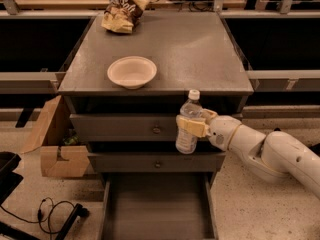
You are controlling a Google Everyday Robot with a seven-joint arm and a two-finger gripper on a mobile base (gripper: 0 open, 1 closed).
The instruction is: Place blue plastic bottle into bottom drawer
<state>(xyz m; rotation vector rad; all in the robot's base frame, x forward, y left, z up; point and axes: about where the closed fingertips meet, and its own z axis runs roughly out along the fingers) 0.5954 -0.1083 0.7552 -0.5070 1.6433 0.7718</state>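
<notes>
The blue plastic bottle [188, 123] is a small clear bottle with a white cap, held upright in front of the cabinet's upper drawers. My gripper [192, 125] is shut on the bottle's middle, its cream fingers [191, 126] wrapped around the label; the white arm reaches in from the right. The bottom drawer [157, 204] is pulled open below, a wide grey tray with low side walls. The bottle hangs above the drawer's right part, well clear of its floor.
A white bowl [132, 72] and a crumpled chip bag [121, 15] sit on the cabinet top [200, 54]. Two shut grey drawers with knobs [156, 130] are above the open one. A cardboard box [55, 144] and black cables [55, 214] lie on the floor at left.
</notes>
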